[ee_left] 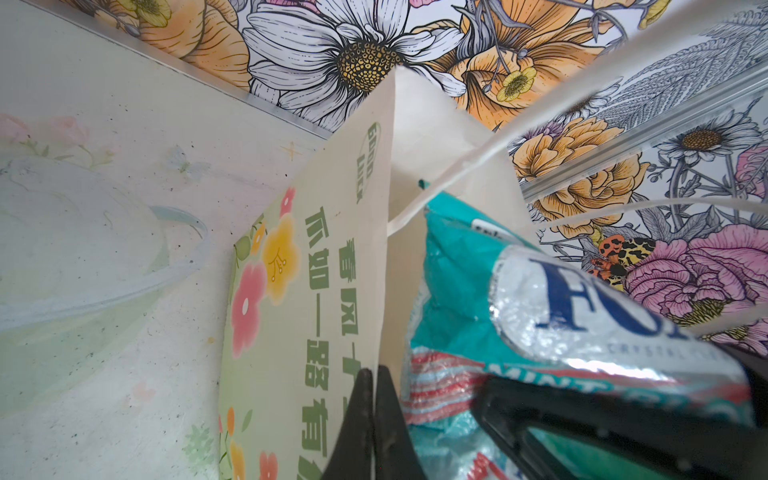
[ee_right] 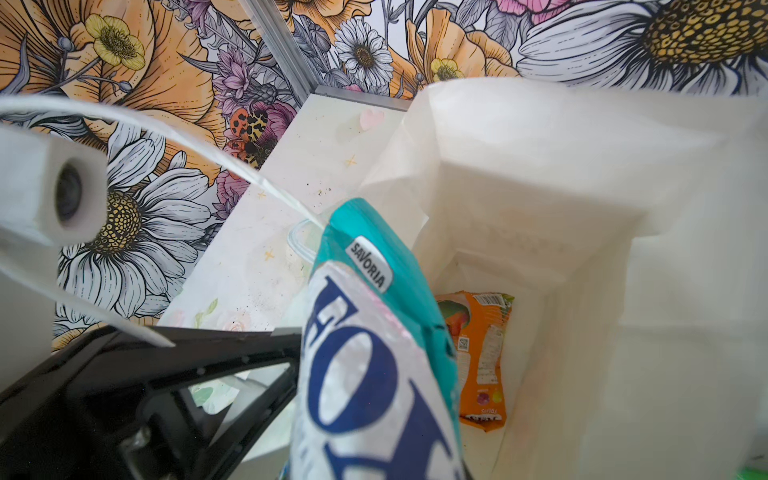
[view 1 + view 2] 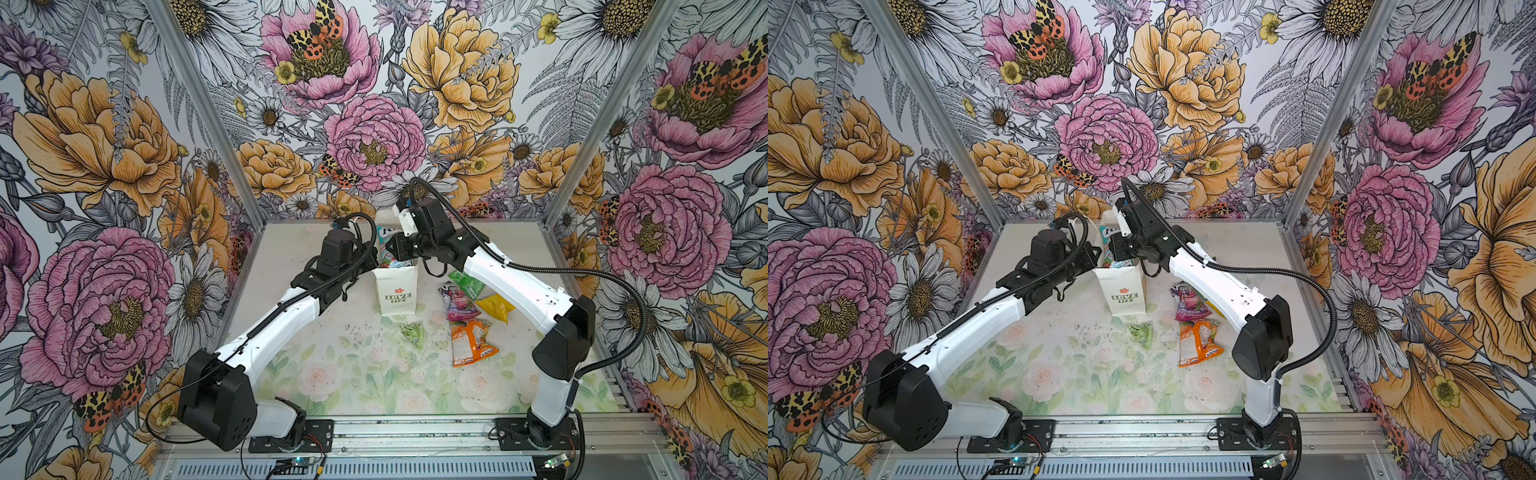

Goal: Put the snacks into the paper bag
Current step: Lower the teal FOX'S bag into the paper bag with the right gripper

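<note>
The white paper bag (image 3: pixel 395 291) stands upright at mid-table, its "LOVE LIFE" side facing forward. My left gripper (image 1: pixel 376 399) is shut on the rim of the bag's left wall (image 1: pixel 332 257). My right gripper (image 3: pixel 392 250) is shut on a teal "FOX'S" snack packet (image 2: pixel 374 374), which it holds over the bag's open top. An orange packet (image 2: pixel 482 353) lies on the bag's floor. On the table to the right of the bag lie green (image 3: pixel 467 282), purple-pink (image 3: pixel 455 301), yellow (image 3: pixel 496 307) and orange-white (image 3: pixel 473 340) packets, and in front of it a small pale green (image 3: pixel 413 334) one.
The white cord handles (image 1: pixel 519 120) arch over the bag's mouth. The right arm's white forearm (image 3: pixel 519 286) passes above the loose packets and hides part of the green and yellow ones. Flowered walls enclose the table on three sides.
</note>
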`<state>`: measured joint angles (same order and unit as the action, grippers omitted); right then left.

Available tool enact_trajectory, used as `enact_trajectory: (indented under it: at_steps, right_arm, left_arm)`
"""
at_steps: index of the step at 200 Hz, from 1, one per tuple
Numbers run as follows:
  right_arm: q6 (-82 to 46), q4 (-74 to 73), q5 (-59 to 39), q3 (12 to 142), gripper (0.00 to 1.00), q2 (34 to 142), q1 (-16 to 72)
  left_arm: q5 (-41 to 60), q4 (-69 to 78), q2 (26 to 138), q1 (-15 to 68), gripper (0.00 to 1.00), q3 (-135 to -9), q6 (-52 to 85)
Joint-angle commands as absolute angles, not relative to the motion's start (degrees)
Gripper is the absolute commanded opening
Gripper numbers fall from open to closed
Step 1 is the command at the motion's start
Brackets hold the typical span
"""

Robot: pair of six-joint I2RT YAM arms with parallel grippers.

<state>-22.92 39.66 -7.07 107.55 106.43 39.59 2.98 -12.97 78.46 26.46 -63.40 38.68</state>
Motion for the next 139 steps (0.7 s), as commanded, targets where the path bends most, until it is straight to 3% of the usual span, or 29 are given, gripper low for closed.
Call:
enact_trajectory:
  at_steps: [1,83,139]
  right_arm:
    - [-22.57,38.05,-7.67,109.88,0.17,106.13,40.08]
    - [-23.29,40.43,-6.02,108.49,0.18,103.54,40.43]
    - [-23.14,40.52,-5.49,108.30,0.34,103.10,40.43]
  left_arm:
    - [1.85,-10.81,77.10,26.81,0.00,-63.09,38.63]
    - [1.14,-10.90,76.90,26.78,0.00,-62.75,38.76]
    - [1.31,-10.81,76.90,26.84,0.00,-62.80,38.94]
